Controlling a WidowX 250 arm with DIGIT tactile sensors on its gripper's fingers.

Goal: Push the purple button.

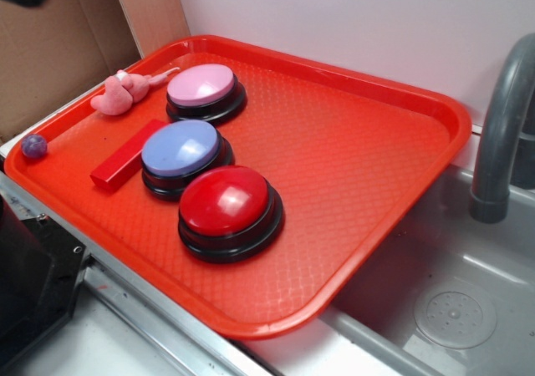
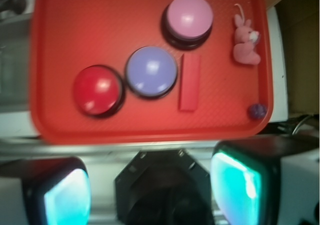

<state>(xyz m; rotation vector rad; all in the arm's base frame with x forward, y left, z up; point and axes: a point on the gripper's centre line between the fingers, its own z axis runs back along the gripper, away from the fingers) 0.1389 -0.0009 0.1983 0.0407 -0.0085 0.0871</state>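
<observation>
The purple button, a periwinkle dome on a black base, sits on the red tray between a pink-lilac button and a red button. In the wrist view my gripper hangs high above the tray's near edge, well short of the buttons. Its two teal-padded fingers stand far apart with nothing between them. The gripper shows only at the top-left corner of the exterior view.
A red block lies right beside the purple button. A pink plush toy and a small purple ball rest near the tray's edge. A sink basin with a grey faucet adjoins the tray.
</observation>
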